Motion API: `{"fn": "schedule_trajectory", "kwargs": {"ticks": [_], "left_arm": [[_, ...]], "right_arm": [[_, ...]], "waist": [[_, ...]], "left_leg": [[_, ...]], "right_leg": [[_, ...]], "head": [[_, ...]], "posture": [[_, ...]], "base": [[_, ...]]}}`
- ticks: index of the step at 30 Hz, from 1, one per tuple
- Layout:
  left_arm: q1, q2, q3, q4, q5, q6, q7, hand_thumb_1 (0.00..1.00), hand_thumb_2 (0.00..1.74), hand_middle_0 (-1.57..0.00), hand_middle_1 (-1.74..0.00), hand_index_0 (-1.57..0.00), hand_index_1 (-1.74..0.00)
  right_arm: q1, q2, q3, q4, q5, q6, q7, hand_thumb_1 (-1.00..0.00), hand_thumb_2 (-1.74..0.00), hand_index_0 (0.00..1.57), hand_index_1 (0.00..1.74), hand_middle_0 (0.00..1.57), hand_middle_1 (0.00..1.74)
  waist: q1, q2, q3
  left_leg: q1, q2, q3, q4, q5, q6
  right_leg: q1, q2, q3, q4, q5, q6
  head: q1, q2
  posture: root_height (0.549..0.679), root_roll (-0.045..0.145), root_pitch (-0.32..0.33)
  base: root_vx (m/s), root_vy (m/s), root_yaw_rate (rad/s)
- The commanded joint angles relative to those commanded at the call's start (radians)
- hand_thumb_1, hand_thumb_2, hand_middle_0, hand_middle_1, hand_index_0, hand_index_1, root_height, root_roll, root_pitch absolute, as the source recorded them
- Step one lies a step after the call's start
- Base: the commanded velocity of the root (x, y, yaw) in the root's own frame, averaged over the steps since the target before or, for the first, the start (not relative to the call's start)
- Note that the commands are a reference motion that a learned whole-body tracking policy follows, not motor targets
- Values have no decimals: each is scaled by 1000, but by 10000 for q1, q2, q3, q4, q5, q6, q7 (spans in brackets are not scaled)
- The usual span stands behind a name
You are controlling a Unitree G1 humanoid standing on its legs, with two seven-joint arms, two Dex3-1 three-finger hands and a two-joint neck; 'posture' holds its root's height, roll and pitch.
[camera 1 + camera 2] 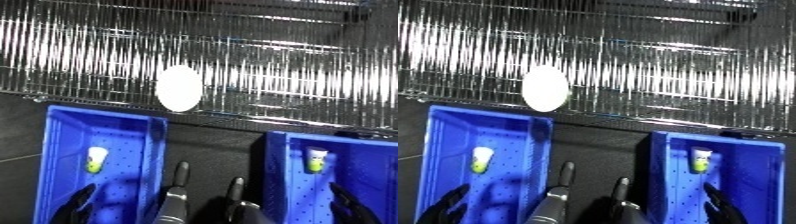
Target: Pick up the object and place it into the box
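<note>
Two blue bins (62,150) (355,150) at frame bottom; white oval object (179,88) sits upper centre on wire rack (293,75). We judge it light, smooth, slippery: grip its edges. Robot hand (178,192) fingers straight, released, holding nothing.

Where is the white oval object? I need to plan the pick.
The white oval object lies on the metal wire rack, left of centre, just beyond the left blue bin.

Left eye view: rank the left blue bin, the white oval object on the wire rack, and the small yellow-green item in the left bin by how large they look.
1. Left blue bin, by far the largest.
2. White oval object on the wire rack.
3. Yellow-green item, the smallest.
The oval lies farther from the camera, so its true size against the item is less certain.
</note>
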Motion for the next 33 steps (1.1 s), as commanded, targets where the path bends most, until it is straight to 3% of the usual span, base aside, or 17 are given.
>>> {"fn": "schedule_trajectory", "kwargs": {"ticks": [9, 13, 17, 22, 27, 33], "left_arm": [[139, 132, 310, -564, -419, -766, 197, 0, 0, 0, 0, 0, 0], [217, 272, 181, -1439, -210, -1305, 233, 0, 0, 0, 0, 0, 0], [287, 552, -139, -2861, -111, -1754, 186, 0, 0, 0, 0, 0, 0], [667, 1316, -452, -5715, -540, -2199, 350, 0, 0, 0, 0, 0, 0], [878, 2149, -25, -8615, -1316, -2487, 479, 0, 0, 0, 0, 0, 0], [956, 2289, 559, -10625, -1783, -2852, 717, 0, 0, 0, 0, 0, 0]], "right_arm": [[-22, 12, 172, -79, -315, -75, -115, 0, 0, 0, 0, 0, 0], [-32, -43, 219, -193, -293, -79, -100, 0, 0, 0, 0, 0, 0], [-54, -212, 193, -359, -174, -49, -78, 0, 0, 0, 0, 0, 0], [-51, -617, -15, -547, 45, 47, -7, 0, 0, 0, 0, 0, 0], [91, -772, -180, -474, 334, -30, 158, 0, 0, 0, 0, 0, 0], [241, -624, -324, -362, 836, -61, 263, 0, 0, 0, 0, 0, 0]], "waist": [[317, -128, 178], [521, -288, 365], [706, -369, 589], [868, -259, 833], [1080, -211, 941], [1326, -337, 1008]], "left_leg": [[-352, 11, -184, 607, -223, 53], [-594, 43, -265, 904, -323, 74], [-825, 39, -334, 1127, -402, 115], [-1075, -89, -423, 1370, -499, 170], [-1229, -276, -517, 1524, -600, 199], [-1262, -397, -610, 1551, -675, 204]], "right_leg": [[-161, -53, -190, 425, -105, -46], [-312, -88, -323, 724, -125, -80], [-520, -172, -427, 1038, -125, -68], [-748, -300, -496, 1330, -111, -31], [-815, -459, -632, 1472, -88, -2], [-767, -562, -806, 1487, -27, 34]], "head": [[-653, 609], [-511, 1023], [-18, 1362], [680, 1532], [1404, 1397], [1878, 1397]], "posture": [[666, 53, -12], [664, 48, -15], [662, 44, -15], [660, 44, -12], [660, 46, -12], [661, 44, -12]], "base": [[0, 39, 88], [-16, 22, 96], [-33, 26, 91], [-41, 59, 116], [-3, 23, 176], [29, -23, 142]]}}
